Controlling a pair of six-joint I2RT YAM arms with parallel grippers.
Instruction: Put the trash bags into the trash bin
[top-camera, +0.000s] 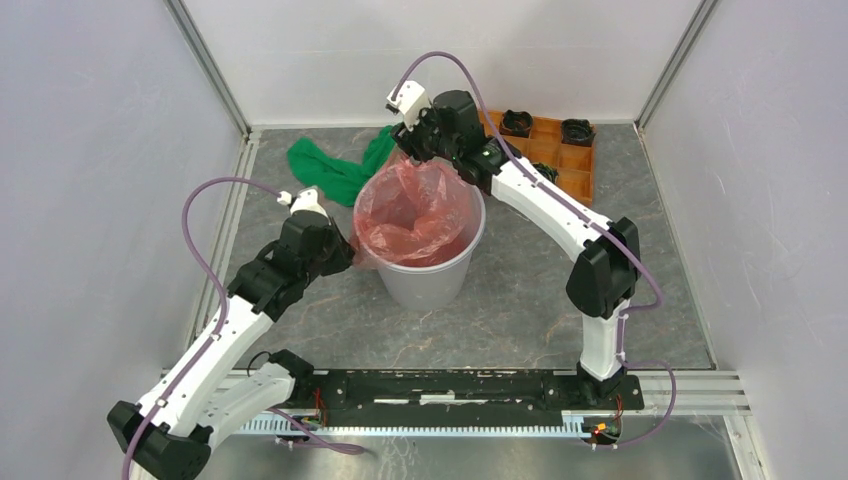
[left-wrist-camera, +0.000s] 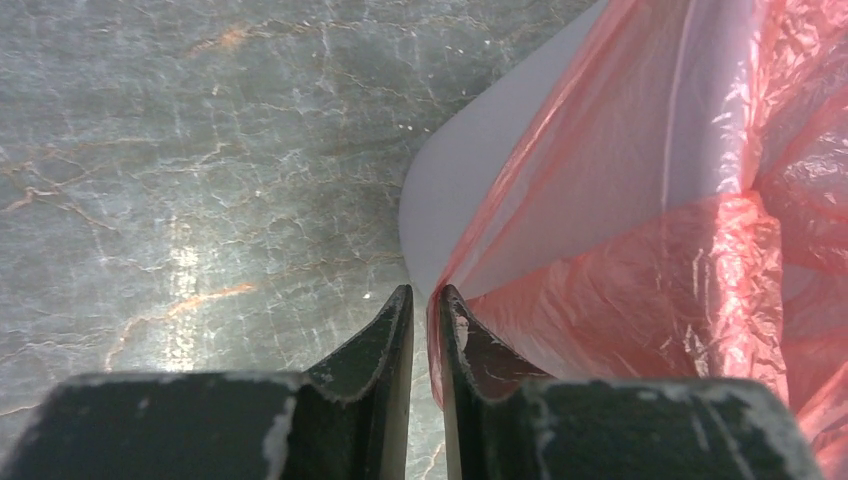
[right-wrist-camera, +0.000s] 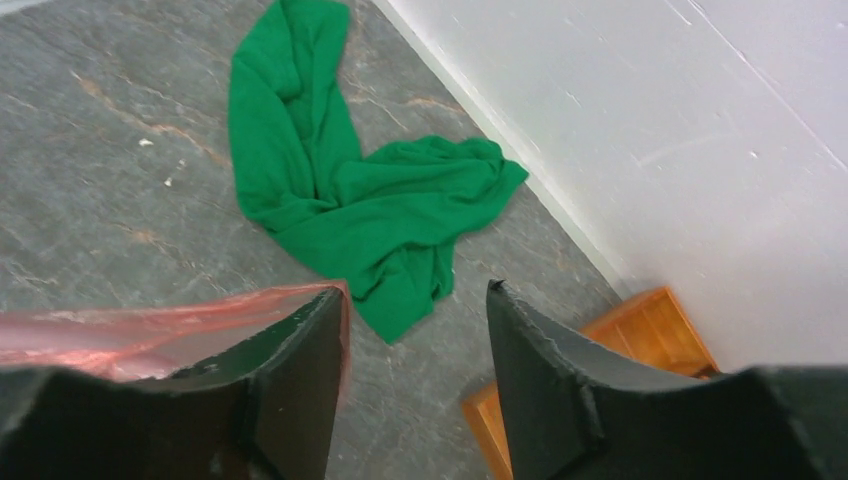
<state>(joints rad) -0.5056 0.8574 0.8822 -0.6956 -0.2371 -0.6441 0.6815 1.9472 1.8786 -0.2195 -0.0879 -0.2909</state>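
Note:
The red-orange trash bag (top-camera: 415, 210) sits in the light grey trash bin (top-camera: 432, 280), its mouth spread wide over the rim. My left gripper (top-camera: 350, 250) is at the bin's left rim. In the left wrist view its jaws (left-wrist-camera: 422, 292) are nearly together with a narrow slit. The bag's film (left-wrist-camera: 640, 290) lies in the slit and runs taut over the bin's wall (left-wrist-camera: 480, 150). My right gripper (top-camera: 408, 150) is above the bag's far edge. Its jaws (right-wrist-camera: 415, 288) stand wide apart, with film (right-wrist-camera: 120, 330) draped over the left finger only.
A green cloth (top-camera: 335, 170) lies on the table behind and left of the bin, and shows in the right wrist view (right-wrist-camera: 340, 200). An orange-brown compartment tray (top-camera: 560, 150) with dark items stands at the back right, its corner under the right gripper (right-wrist-camera: 650, 330). Walls enclose the table.

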